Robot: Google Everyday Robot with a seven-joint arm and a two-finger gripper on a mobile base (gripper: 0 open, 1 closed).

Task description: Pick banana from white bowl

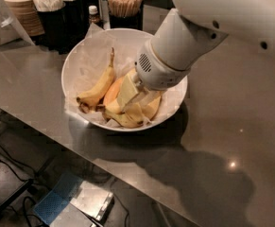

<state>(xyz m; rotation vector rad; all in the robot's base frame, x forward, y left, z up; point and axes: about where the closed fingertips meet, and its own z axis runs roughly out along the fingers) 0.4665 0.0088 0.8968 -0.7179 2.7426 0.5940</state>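
On the counter (241,122), the white bowl (70,64) holds banana (125,120) and hand (135,100).

There is one gripper claw (130,98), on one white arm (184,46), down inside the one white bowl (80,56). Several bananas lie in that bowl, among them one bright yellow banana (127,120) directly beneath the claw, one orange-tinted banana (110,92) touching the claw's left side in the view, and one slimmer banana (99,87) further left of it. Beyond the claw, past the bowl's far rim, stand at least two dark cups, one holding wooden sticks (124,4) and one holding white packets (56,14), along with one small bottle (94,13) and one stack of tan paper cups (22,12). One grey counter (231,126) carries it all.
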